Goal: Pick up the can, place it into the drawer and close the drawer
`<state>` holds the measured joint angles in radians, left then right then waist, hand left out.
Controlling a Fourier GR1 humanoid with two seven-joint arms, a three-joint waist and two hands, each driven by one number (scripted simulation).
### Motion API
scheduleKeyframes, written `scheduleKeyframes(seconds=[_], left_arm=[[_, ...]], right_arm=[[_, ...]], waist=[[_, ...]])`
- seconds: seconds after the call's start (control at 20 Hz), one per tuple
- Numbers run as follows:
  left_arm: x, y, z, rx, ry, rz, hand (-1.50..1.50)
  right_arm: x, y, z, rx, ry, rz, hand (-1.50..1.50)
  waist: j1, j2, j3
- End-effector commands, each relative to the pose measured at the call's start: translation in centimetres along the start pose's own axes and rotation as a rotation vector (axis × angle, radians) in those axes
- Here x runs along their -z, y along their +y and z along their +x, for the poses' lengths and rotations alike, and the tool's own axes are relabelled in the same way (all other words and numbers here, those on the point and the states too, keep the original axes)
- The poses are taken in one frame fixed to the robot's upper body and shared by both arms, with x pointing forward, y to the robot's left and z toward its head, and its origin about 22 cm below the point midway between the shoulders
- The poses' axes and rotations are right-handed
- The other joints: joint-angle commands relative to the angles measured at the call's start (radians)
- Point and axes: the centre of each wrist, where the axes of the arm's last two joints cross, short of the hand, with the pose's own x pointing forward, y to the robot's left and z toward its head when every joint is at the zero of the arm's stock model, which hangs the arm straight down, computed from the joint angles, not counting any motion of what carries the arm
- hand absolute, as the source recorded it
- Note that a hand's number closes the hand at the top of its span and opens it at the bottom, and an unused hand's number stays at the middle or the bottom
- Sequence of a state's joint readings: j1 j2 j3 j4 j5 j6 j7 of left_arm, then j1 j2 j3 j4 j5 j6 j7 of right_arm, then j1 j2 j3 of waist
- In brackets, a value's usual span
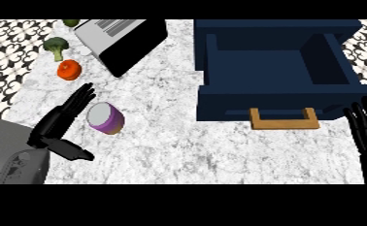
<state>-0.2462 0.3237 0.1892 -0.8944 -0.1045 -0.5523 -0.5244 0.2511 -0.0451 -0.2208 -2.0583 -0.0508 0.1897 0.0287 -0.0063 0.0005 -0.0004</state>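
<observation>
A purple can (106, 118) with a grey lid stands upright on the marble counter, left of centre. My left hand (61, 121) is just left of it, fingers straight and pointing up, thumb spread out below; it does not hold the can. The dark blue drawer (276, 101) stands pulled out at the right, with a wooden handle (284, 120) on its front, and its inside looks empty. My right hand (356, 125) shows at the right edge, fingers up, beside the drawer's front corner.
A broccoli floret (56, 47) and an orange fruit (69, 70) sit at the counter's left. A grey and black box (122, 38) lies tilted at the back. A green item (70, 23) peeks in at the top left.
</observation>
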Motion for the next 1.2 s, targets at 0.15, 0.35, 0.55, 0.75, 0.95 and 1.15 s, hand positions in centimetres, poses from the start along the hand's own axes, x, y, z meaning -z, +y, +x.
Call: scheduleKeyframes(seconds=[0.15, 0.35, 0.55, 0.75, 0.95, 1.15], left_arm=[[-0.8, -0.2, -3.3, -0.02, 0.026, 0.018, -1.5], [-0.4, 0.8, -3.9, -0.032, 0.06, 0.031, -1.5], [-0.9, 1.4, -4.1, -0.041, 0.051, 0.027, -1.5], [-1.0, 0.1, -4.8, -0.052, 0.025, 0.036, -1.5], [2.1, -0.4, -3.4, -0.039, 0.051, 0.016, -1.5], [1.6, 0.1, -4.2, -0.034, 0.03, 0.024, -1.5]], right_arm=[[-1.3, 0.0, 0.6, -0.011, 0.01, 0.008, -1.5], [-0.3, 0.8, 1.6, -0.007, -0.017, 0.008, -1.5], [0.7, -0.2, 0.7, 0.014, -0.015, -0.004, -1.5], [-0.2, 0.0, 1.6, 0.003, -0.013, 0.006, -1.5], [1.0, 0.4, 1.1, 0.006, -0.016, 0.005, -1.5], [-0.2, -0.1, 2.4, 0.018, -0.018, 0.009, -1.5]], waist=[[-0.006, 0.001, 0.0], [-0.01, 0.003, -0.001], [-0.005, 0.002, -0.001], [-0.002, 0.001, 0.0], [0.001, 0.0, 0.0], [-0.011, 0.003, -0.001]])
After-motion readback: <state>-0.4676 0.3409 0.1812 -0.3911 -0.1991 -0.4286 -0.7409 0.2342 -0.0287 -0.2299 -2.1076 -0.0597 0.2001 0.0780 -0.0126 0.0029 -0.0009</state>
